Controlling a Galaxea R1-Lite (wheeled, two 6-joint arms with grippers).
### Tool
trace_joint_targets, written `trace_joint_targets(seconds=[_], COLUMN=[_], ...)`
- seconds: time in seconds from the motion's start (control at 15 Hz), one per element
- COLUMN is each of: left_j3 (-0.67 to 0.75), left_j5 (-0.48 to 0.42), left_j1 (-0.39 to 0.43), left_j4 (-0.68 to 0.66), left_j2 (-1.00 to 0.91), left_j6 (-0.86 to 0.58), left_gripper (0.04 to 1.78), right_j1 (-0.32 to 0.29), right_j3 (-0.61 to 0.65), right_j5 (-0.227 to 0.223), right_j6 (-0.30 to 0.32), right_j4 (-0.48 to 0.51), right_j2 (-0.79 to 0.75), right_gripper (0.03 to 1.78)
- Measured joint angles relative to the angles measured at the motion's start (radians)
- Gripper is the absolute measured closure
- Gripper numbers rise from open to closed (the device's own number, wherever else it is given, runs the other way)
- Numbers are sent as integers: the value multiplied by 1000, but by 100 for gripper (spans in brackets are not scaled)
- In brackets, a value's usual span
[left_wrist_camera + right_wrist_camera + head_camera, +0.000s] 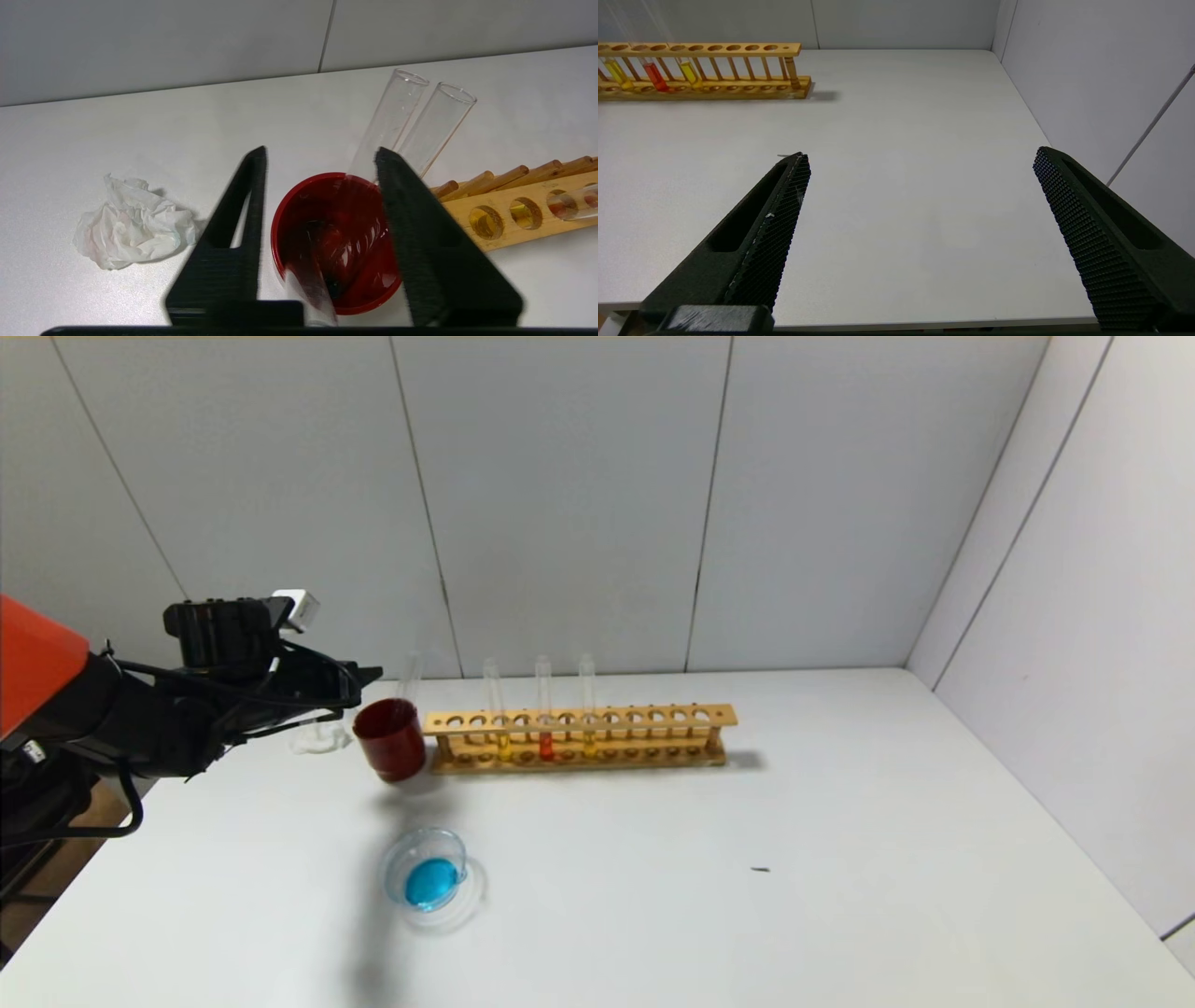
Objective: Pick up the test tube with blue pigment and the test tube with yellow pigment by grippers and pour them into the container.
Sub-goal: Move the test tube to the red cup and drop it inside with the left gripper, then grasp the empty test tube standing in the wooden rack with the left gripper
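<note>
White tabletop: near its far-left corner my left gripper (320,233), open and empty (right gripper (920,224) idle, open), should clear the red cup (390,739) before fetching the test tube with yellow pigment (587,709).

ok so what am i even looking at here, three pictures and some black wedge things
It is a two-armed robot. One picture looks down from its head; the other two come from its wrist cameras. The black wedges are pincer fingers. The left pincer hangs open over a dark red cup of empty tubes, gripping nothing. The right pincer is open above the table. Also there: a wooden rack with yellow tubes and a red tube, a glass dish of blue liquid, a crumpled tissue.
</note>
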Motion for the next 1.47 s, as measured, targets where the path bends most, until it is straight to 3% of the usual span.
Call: trace_joint_targets(seconds=[0.2, 0.47, 0.73, 1.27, 1.33, 1.47], left_j3=[3, -1, -3, 75, 101, 166], left_j5=[1, 1, 0, 13, 19, 20], left_j1=[-1, -1, -10, -80, -83, -86], left_j4=[0, 0, 70, 780, 829, 805], left_j2=[-1, -36, -154, -539, -569, -617], left_j6=[25, 36, 42, 35, 35, 39], left_gripper=[40, 9, 7, 7, 7, 7], right_j1=[0, 0, 0, 0, 0, 0], right_j3=[0, 0, 0, 0, 0, 0], right_j5=[0, 0, 0, 0, 0, 0], right_j6=[0, 0, 0, 0, 0, 0], right_j4=[0, 0, 0, 0, 0, 0], right_j2=[0, 0, 0, 0, 0, 0], right_gripper=[6, 6, 6, 6, 6, 6])
